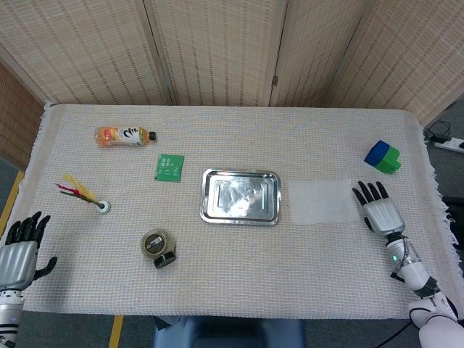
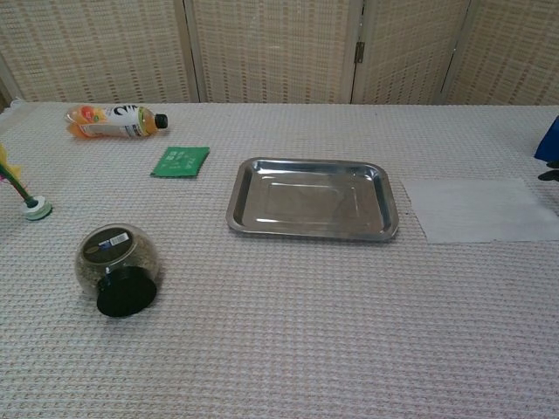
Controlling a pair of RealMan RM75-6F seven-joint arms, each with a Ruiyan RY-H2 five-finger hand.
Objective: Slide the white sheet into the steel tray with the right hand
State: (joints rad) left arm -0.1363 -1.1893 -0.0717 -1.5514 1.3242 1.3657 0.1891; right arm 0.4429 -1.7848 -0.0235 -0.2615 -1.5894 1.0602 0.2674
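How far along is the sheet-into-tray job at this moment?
Nothing is done yet: the white paper sheet lies flat on the cloth, right of the empty rectangular steel tray. In hand: the right hand, fingers spread, sits just beside the sheet's right edge. Left: press down and slide it in. The left hand idles.

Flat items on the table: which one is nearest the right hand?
The white sheet: its right edge lies just beside the right hand. The steel tray and the green packet lie farther left.

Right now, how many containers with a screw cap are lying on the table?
2. The orange drink bottle lies on its side near the table's far left corner. The round glass jar with a black lid lies tipped over in front, left of the steel tray.
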